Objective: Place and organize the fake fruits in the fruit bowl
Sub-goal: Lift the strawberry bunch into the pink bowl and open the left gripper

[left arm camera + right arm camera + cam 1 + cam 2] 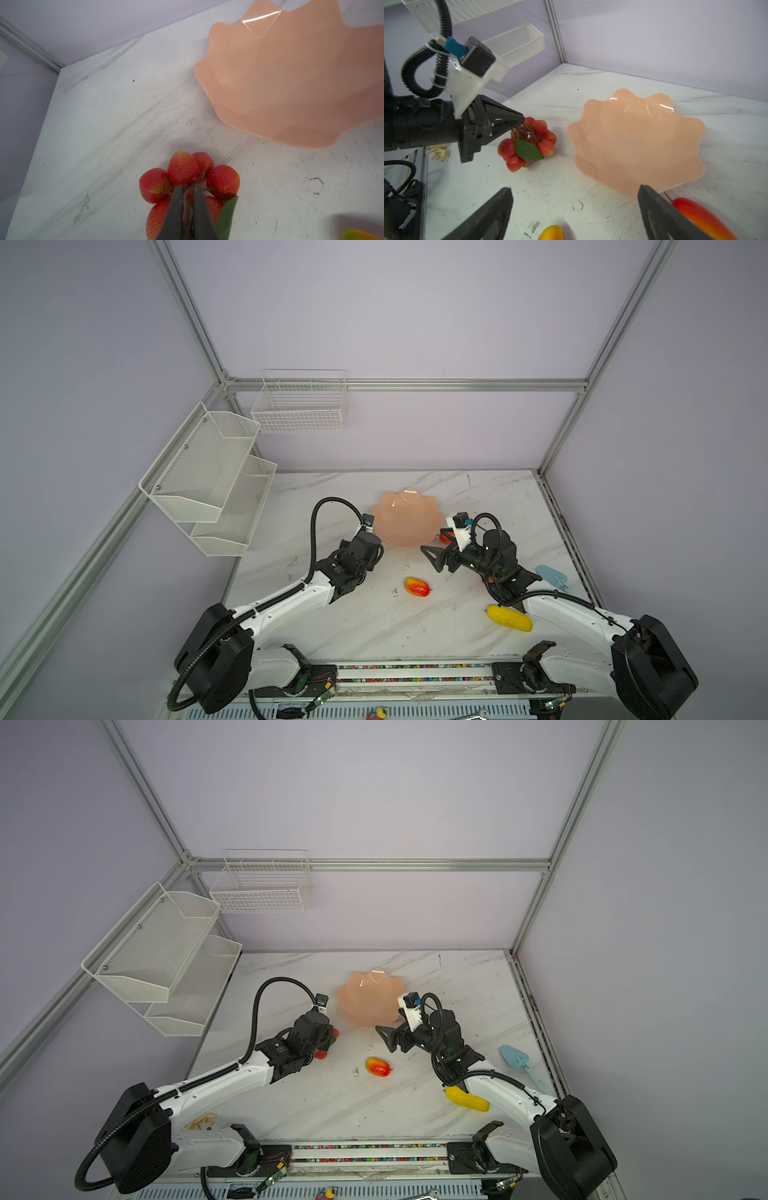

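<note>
My left gripper [188, 188] is shut on the dark stem of the red lychee bunch [182, 172], which rests on the marble table just left of the fruit bowl [291, 83]. The right wrist view shows the same grip from the side, on the bunch [529, 143] with its green leaf. The peach scalloped bowl [405, 518] is empty. My right gripper [574, 189] hangs open over bare table in front of the bowl. One mango [417, 587] lies mid-table. Another mango [704, 218] lies beside a right finger. A bumpy yellow fruit [509, 618] lies beside the right arm.
White mesh shelves [208, 481] hang on the left wall and a wire basket [299, 406] on the back wall. A light blue scoop [550, 576] lies near the table's right edge [569, 547].
</note>
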`<state>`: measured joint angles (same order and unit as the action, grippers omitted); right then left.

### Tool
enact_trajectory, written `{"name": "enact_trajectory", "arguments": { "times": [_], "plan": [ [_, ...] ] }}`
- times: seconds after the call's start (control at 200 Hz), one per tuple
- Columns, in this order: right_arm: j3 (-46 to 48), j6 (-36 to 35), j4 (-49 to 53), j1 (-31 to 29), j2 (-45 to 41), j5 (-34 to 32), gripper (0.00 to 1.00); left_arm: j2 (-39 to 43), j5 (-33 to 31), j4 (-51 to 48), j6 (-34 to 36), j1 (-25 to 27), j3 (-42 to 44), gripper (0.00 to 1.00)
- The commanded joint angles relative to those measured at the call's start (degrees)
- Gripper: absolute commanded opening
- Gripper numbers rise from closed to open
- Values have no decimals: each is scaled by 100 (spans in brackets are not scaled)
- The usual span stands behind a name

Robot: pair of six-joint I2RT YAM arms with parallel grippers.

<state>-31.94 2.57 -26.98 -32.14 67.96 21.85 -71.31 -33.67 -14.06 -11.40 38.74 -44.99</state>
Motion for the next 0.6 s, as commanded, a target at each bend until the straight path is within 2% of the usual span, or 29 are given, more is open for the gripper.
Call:
{"name": "enact_trajectory", "arguments": {
  "times": [0.0,0.12,0.27,0.4,0.595],
  "plan": [
    [-16,57,50,51,-54,19,97,466,-218,-33,252,-56,61,0],
    [21,205,45,207,-99,-90,98,644,56,-171,300,-65,-471,0],
    [115,561,0,783,-106,69,97,452,598,-216,398,-55,-1449,0],
    [188,710,-98,1083,-126,239,97,-65,1183,-203,561,-47,-2356,0],
    [224,735,-158,1121,-151,301,97,-1229,1437,-125,813,54,-3555,0]
  ]
}}
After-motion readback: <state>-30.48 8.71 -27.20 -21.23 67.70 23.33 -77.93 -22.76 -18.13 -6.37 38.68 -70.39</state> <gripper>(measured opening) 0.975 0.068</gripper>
